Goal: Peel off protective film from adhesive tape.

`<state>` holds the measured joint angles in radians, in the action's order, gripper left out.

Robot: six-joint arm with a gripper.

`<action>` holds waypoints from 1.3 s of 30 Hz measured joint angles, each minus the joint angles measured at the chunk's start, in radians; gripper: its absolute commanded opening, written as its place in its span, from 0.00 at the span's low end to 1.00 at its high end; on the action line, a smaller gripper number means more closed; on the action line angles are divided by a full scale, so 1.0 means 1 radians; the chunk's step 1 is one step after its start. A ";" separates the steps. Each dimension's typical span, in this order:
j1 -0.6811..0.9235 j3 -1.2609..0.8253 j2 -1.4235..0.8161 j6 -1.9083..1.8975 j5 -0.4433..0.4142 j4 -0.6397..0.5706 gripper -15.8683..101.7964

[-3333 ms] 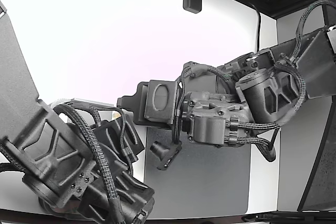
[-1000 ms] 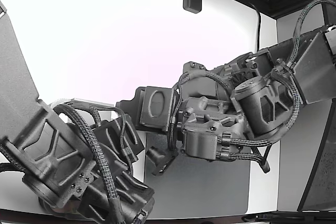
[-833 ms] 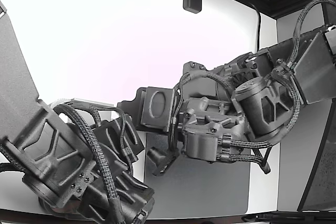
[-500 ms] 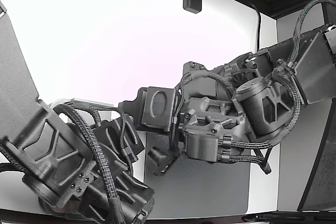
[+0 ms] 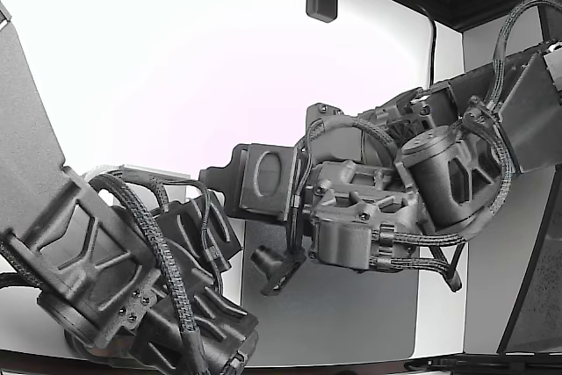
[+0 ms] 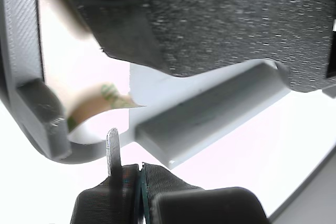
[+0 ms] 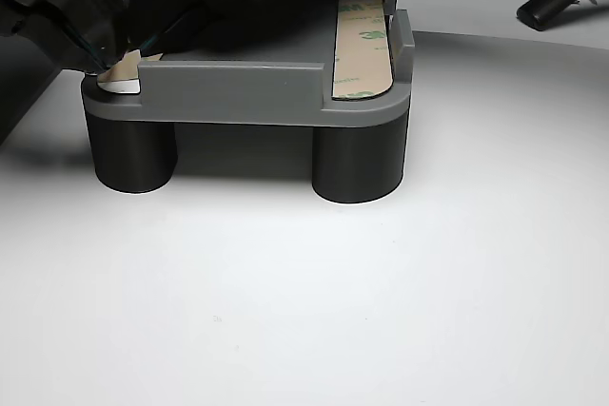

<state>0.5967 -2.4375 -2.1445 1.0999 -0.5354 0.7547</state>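
White desk (image 7: 304, 311) fills the foreground of your other view, and on it stands a grey fixture (image 7: 238, 92) raised on dark round legs (image 7: 360, 164). Two channels run across the top of that fixture. In the channel toward that view's right lies a tan strip of adhesive tape (image 7: 363, 40) with green printed lettering, flat along its slot and ending in a rounded tip at the near edge. At the near corner toward that view's left you can see the end of a second strip (image 7: 122, 71), pale and tan, with its tip lifted a little off the fixture. Your hand (image 7: 95, 64) comes in from that side and meets the lifted tip just there.

From the wrist view, the fingertips (image 6: 137, 170) are pressed together with only a thin seam between them, and a narrow pale stiff tip stands up from the left finger, to the left of that seam. Just beyond, the curled tan end of the strip (image 6: 100, 103) with green marks sits against the fixture's rounded corner (image 6: 47, 124).

In the exterior view, two dark arms (image 5: 378, 208) crowd over a grey mat (image 5: 351, 313); the tape is hidden from you there.
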 measured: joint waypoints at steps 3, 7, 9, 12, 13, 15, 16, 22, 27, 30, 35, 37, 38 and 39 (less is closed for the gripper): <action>-0.003 0.035 -0.020 -0.009 0.000 0.052 0.04; -0.028 0.043 -0.106 -0.055 0.003 0.149 0.04; -0.054 0.020 -0.167 -0.071 0.025 0.184 0.04; -0.084 -0.012 -0.270 -0.087 0.055 0.221 0.05; -0.095 -0.014 -0.301 -0.101 0.061 0.232 0.10; -0.124 -0.012 -0.348 -0.126 0.091 0.258 0.16; -0.140 -0.009 -0.368 -0.137 0.104 0.268 0.20; -0.179 0.008 -0.453 -0.235 0.133 0.291 0.98; -0.181 -0.032 -0.604 -0.405 0.083 0.321 0.67; -0.186 -0.046 -0.724 -0.569 0.063 0.339 0.70; -0.192 -0.046 -0.788 -0.839 0.041 0.350 0.98; -0.193 -0.054 -0.788 -0.956 -0.002 0.307 0.98; -0.193 -0.054 -0.788 -1.014 -0.014 0.295 0.98; -0.193 -0.060 -0.788 -1.068 -0.017 0.291 0.98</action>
<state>0.4034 -2.4973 -2.9330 0.0322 -0.5522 1.0462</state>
